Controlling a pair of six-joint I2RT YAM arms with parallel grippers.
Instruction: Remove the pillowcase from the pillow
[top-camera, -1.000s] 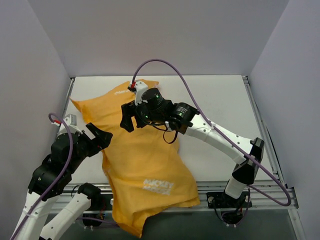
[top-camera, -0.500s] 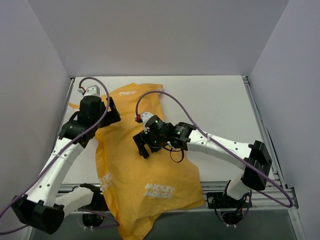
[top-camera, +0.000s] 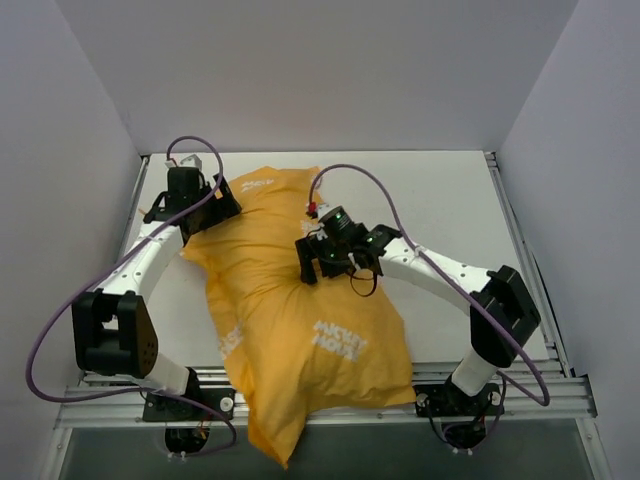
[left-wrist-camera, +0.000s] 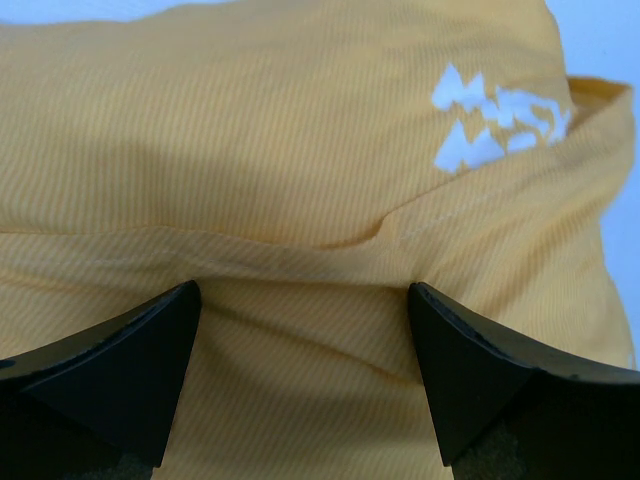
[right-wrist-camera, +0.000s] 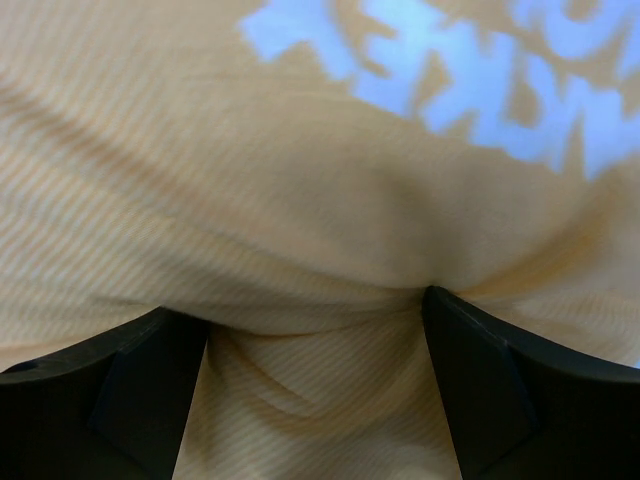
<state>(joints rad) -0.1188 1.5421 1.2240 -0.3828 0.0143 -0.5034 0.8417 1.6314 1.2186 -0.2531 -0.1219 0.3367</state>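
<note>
The orange pillowcase (top-camera: 290, 320) lies plump and diagonal across the table, its near end hanging over the front edge. White lettering shows on its middle (top-camera: 338, 340) and far end (top-camera: 255, 185). The pillow is hidden inside the cover. My left gripper (top-camera: 222, 208) sits at the far left end, open, its jaws straddling a seam fold of orange cloth (left-wrist-camera: 300, 130). In its wrist view the left gripper (left-wrist-camera: 305, 330) has cloth bulging between wide fingers. My right gripper (top-camera: 312, 268) presses down on the middle of the pillowcase (right-wrist-camera: 300, 180). That right gripper (right-wrist-camera: 315, 330) is open, its fingertips dimpling the fabric.
The white table (top-camera: 450, 200) is boxed in by grey walls on the left, back and right. A metal rail (top-camera: 500, 385) runs along the near edge. Purple cables (top-camera: 350, 172) loop above both arms.
The left arm swung from the near left up to the pillowcase's far left end. The right gripper dropped onto the middle of the cloth with its jaws wider. The pillowcase shifted right.
</note>
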